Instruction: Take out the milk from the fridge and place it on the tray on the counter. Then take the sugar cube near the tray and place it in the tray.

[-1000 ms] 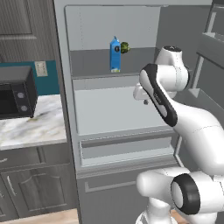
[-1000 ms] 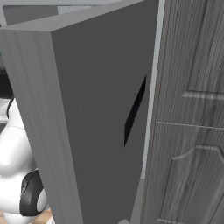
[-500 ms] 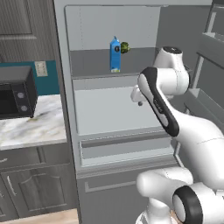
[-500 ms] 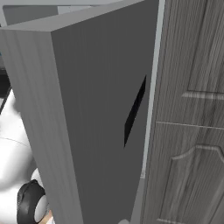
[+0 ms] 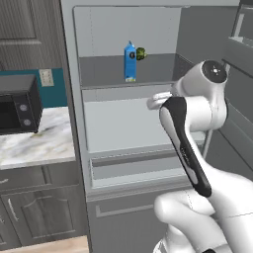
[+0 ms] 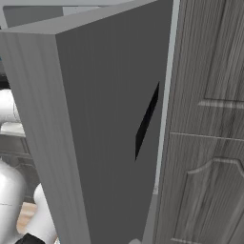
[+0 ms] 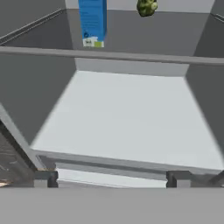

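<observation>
The fridge [image 5: 69,99] stands open. On its upper shelf the blue milk [image 5: 130,62] carton stands upright, a small green ball [image 5: 141,53] just to its right. My white hand [image 5: 157,100] reaches toward the middle shelf, below the carton and to its right. In the hand view my gripper [image 7: 111,179] is open with nothing between its fingertips [image 7: 46,178]. It faces the bare middle shelf, with the milk [image 7: 92,22] and ball [image 7: 147,6] higher up and farther in. The tray and the sugar cube are out of view.
The fridge door [image 6: 105,119] stands swung open close on my right, beside a grey wood-grain cabinet [image 6: 209,119]. Left of the fridge, the marbled counter [image 5: 39,141] carries a black microwave [image 5: 17,104]. Drawers [image 5: 133,165] lie under the middle shelf.
The gripper has gone from nearly shut to wide open. My forearm has shifted slightly in front of the fridge. The milk and the ball have not moved.
</observation>
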